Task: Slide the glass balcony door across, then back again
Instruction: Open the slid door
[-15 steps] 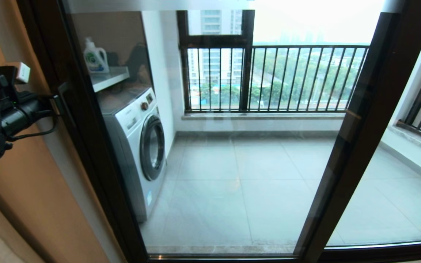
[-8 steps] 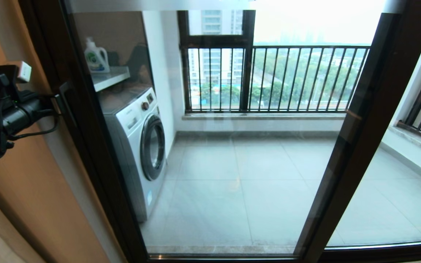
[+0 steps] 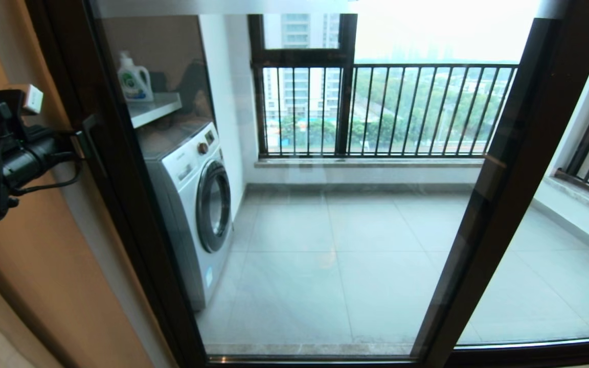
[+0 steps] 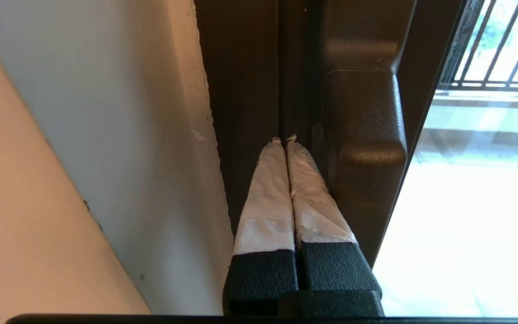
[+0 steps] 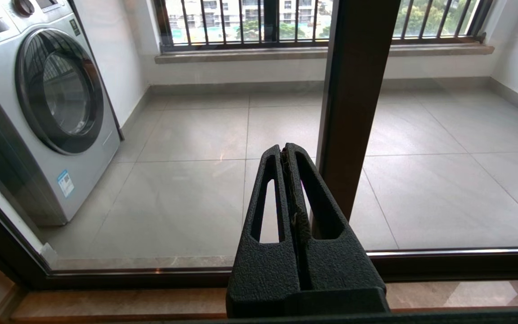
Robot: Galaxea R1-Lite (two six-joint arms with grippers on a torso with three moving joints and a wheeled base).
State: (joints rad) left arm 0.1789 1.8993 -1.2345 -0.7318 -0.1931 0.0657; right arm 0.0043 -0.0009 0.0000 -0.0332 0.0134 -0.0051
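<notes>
The glass balcony door [image 3: 325, 214] fills the head view, its dark brown left stile [image 3: 120, 204] standing against the wall. A small dark handle [image 3: 89, 139] sits on that stile and shows large in the left wrist view [image 4: 364, 135]. My left gripper [image 3: 72, 144] is at the handle's left side. Its white-taped fingers [image 4: 263, 198] are shut with nothing between them, and the tips [image 4: 285, 140] press into the groove beside the handle. My right gripper [image 5: 284, 150] hangs low in front of the glass, shut and empty, near the door's right stile [image 5: 353, 112].
A handle-less glass panel [image 3: 555, 276] continues to the right. Behind the glass are a washing machine [image 3: 192, 204], a shelf with a detergent bottle [image 3: 133, 79], the tiled balcony floor and a barred window [image 3: 386, 110]. An orange-brown wall [image 3: 34, 255] is at my left.
My left gripper and the door's handle stile have edged very slightly to the right since the earliest frame. The last half second shows almost no movement.
</notes>
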